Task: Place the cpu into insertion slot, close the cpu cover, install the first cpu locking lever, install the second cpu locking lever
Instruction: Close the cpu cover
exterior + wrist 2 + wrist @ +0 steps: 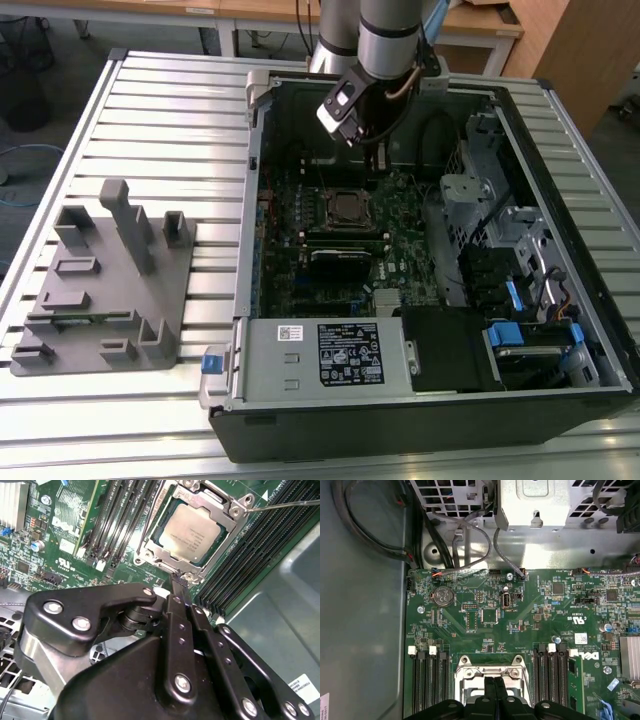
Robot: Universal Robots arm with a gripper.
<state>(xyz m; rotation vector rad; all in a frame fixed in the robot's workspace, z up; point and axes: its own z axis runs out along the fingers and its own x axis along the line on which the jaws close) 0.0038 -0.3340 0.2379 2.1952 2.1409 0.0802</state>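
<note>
While the cpu [192, 530] sits under the closed cpu cover [152, 547], my clenched, empty gripper [178, 580] hovers beside it. I judge the unlatched locking lever [285, 505] needs pressing down.

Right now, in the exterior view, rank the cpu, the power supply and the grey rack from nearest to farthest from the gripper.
1. cpu: right beside the gripper.
2. power supply: toward the exterior view's bottom edge.
3. grey rack: far off on the exterior view's left.
</note>
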